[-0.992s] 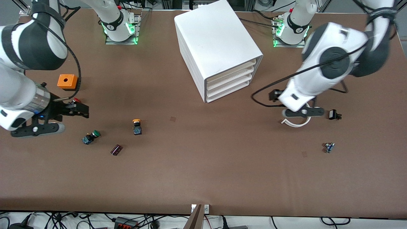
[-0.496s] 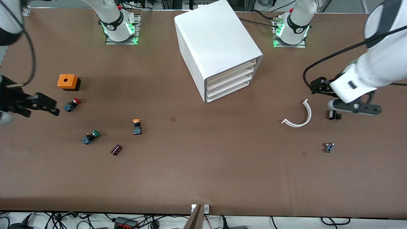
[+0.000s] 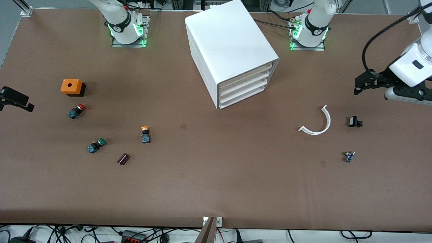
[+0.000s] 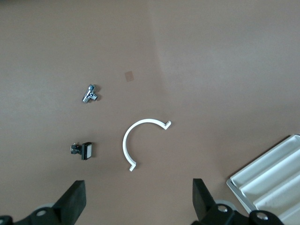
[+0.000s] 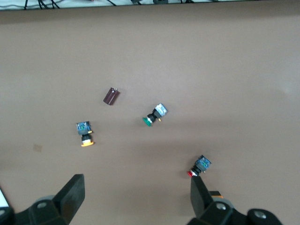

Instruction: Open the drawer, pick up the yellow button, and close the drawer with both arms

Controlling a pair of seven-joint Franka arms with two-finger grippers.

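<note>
The white cabinet (image 3: 229,44) stands mid-table near the robots' bases, its four tray drawers (image 3: 242,88) all pushed in; their fronts also show in the left wrist view (image 4: 269,180). The orange-capped button (image 3: 145,134) lies on the table, nearer the front camera than the cabinet and toward the right arm's end; it also shows in the right wrist view (image 5: 85,134). My left gripper (image 3: 363,85) (image 4: 138,201) is open and empty, up over the left arm's end of the table. My right gripper (image 3: 15,98) (image 5: 137,197) is open and empty, over the right arm's end.
A red-capped button (image 3: 76,110), a green-capped button (image 3: 96,145), a dark red part (image 3: 123,159) and an orange box (image 3: 71,86) lie near the right arm's end. A white curved piece (image 3: 317,123), a small black part (image 3: 354,122) and a small metal part (image 3: 349,156) lie near the left arm's end.
Both arms have swung outward toward their table ends. The left gripper has left the white curved piece, and the right gripper has left the red-capped button. Nothing on the table has moved.
</note>
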